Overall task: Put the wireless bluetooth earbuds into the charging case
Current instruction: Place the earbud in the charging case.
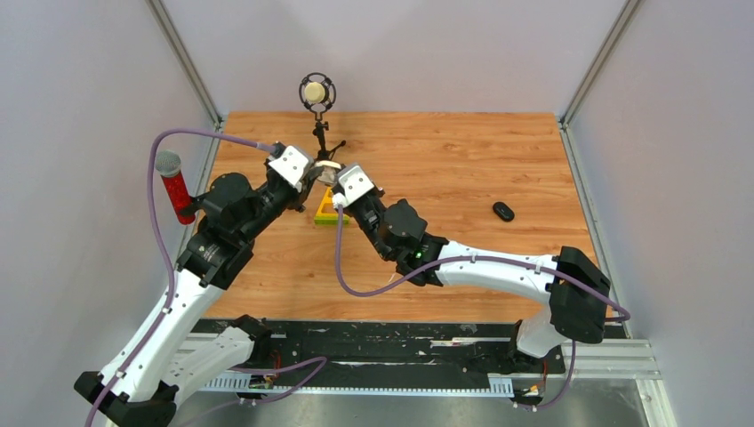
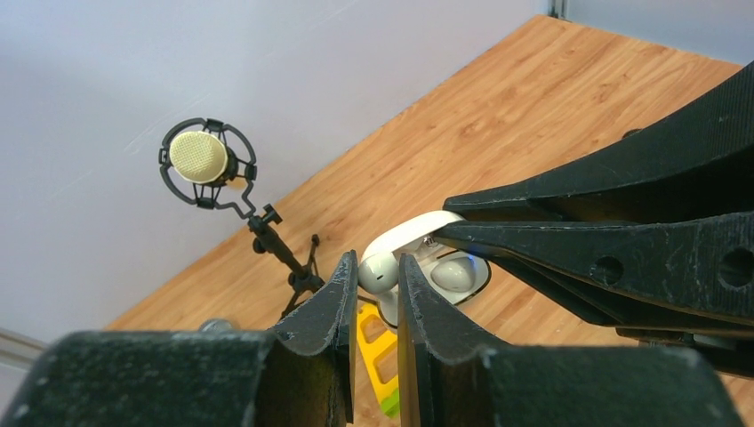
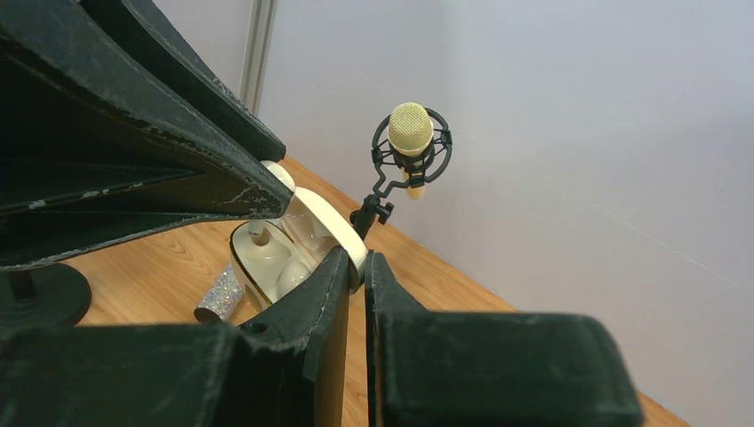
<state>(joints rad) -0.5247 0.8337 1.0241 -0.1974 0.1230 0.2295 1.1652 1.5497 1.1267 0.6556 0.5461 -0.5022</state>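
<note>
left fingers [image 2: 342,295] on earbud [image 2: 377,272] — at charging case [image 2: 405,236]

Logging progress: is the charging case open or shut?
Open: the charging case has its lid raised, an earbud visible inside.

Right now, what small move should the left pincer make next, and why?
Probably ease the left pincer down a touch: it pinches a tiny white plastic earbud at the mouth of the glossy white charging case, which stands open, its lid held by the right pincer.
</note>
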